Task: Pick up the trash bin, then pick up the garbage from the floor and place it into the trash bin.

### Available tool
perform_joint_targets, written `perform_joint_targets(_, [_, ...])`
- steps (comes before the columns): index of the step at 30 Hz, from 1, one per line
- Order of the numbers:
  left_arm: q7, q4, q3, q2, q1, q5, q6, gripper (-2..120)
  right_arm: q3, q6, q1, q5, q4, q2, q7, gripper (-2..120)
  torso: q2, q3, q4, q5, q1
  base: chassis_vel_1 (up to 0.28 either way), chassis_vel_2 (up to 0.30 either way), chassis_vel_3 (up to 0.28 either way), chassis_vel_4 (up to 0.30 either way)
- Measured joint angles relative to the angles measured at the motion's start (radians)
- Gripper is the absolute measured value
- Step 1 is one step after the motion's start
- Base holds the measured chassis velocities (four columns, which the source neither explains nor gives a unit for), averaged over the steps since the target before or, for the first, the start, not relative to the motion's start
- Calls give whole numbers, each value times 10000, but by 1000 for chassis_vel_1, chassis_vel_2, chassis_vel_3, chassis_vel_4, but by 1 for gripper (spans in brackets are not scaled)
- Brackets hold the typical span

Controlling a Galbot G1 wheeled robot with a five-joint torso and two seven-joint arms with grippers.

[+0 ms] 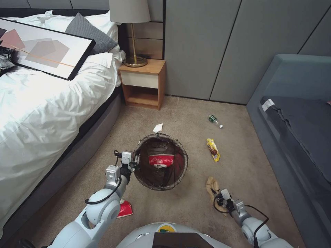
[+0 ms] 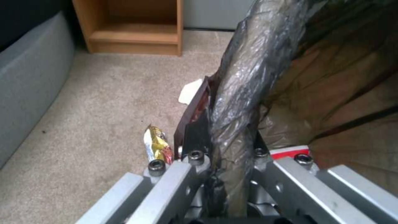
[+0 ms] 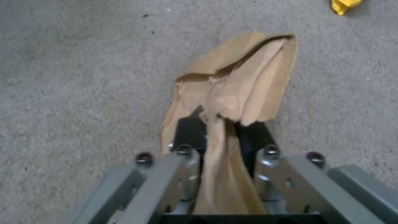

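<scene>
The trash bin (image 1: 146, 174) with its dark bag liner is in the middle of the floor (image 1: 193, 213). My left gripper (image 1: 135, 162) is shut on the bin's near-left rim (image 2: 238, 93). A crushed red-and-white cup (image 1: 160, 160) lies inside. My right gripper (image 1: 216, 195) is low at the right, closing on the crumpled brown paper bag (image 1: 211, 185) (image 3: 244, 81), which rests on the carpet. Other garbage lies around: a white tissue (image 1: 158, 128), a green-labelled bottle (image 1: 214, 121), a yellow wrapper (image 1: 213, 149) and a red packet (image 1: 124, 209) by my left arm.
A bed (image 1: 41, 113) runs along the left, with a wooden nightstand (image 1: 142, 84) and lamp beyond it. A grey sofa (image 1: 296, 131) lines the right side. Grey wall panels (image 1: 213, 44) close the back. Open carpet lies between the bin and the sofa.
</scene>
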Motion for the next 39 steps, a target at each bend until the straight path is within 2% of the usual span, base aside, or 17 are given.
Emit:
perform_joint_targets(4, [0, -2, -14, -5, 9, 3, -1, 3, -6, -1, 13, -12, 17, 7, 26, 2, 0, 0, 1, 3, 0, 0, 0, 0, 0])
perform_joint_targets(24, [0, 61, 79, -55, -61, 17, -4, 3, 280, -16, -6, 28, 349, -28, 373, 2, 0, 0, 0, 2, 0, 0, 0, 0, 0])
perform_joint_targets(32, [0, 9, 178, -15, -14, 6, 2, 3, 1115, -55, -152, 502, 1607, -231, 938, 2, 0, 0, 0, 1, 0, 0, 0, 0, 0])
perform_joint_targets(34, [3, -61, 273, 6, 35, 8, 28, 3, 1733, 85, -136, 666, 2496, -320, 1370, 2, 0, 0, 1, 1, 0, 0, 0, 0, 0])
perform_joint_targets(35, [3, -61, 273, 6, 35, 8, 28, 3, 1733, 85, -136, 666, 2496, -320, 1370, 2, 0, 0, 1, 1, 0, 0, 0, 0, 0])
perform_joint_targets(38, [8, -140, 354, 120, 67, -12, 87, 3, 2501, 116, 121, 847, 3899, -345, 2067, 2, 0, 0, 0, 1, 0, 0, 0, 0, 0])
perform_joint_targets(39, [8, -140, 354, 120, 67, -12, 87, 3, 2501, 116, 121, 847, 3899, -345, 2067, 2, 0, 0, 0, 1, 0, 0, 0, 0, 0])
